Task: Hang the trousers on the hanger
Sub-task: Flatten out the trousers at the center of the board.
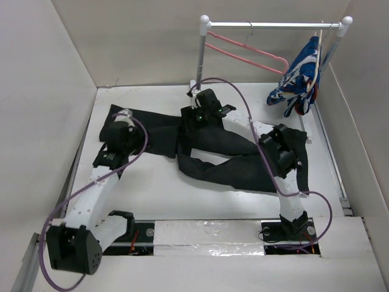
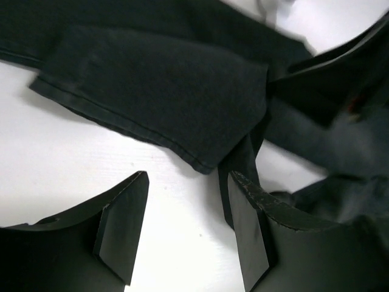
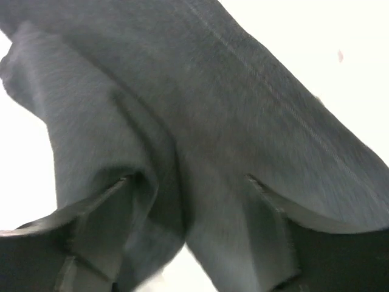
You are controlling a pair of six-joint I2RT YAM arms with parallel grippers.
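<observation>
Not yet hung: the trousers (image 1: 231, 155) lie on the table (image 1: 152, 194), the hanger (image 1: 243, 53) hangs bare on the rail (image 1: 273, 25), and the left gripper (image 2: 185, 194) and right gripper (image 3: 188, 188) are both spread apart.

Overhead camera looks down; wrist cameras hug trousers (image 2: 158, 85).

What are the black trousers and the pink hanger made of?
The trousers look like soft, matte cloth: they crumple into folds and show a stitched hem in the left wrist view. The hanger is thin, smooth and evenly pink, so it could be plastic or coated wire; the pictures cannot settle which. Its hook looks like bare grey metal.
</observation>
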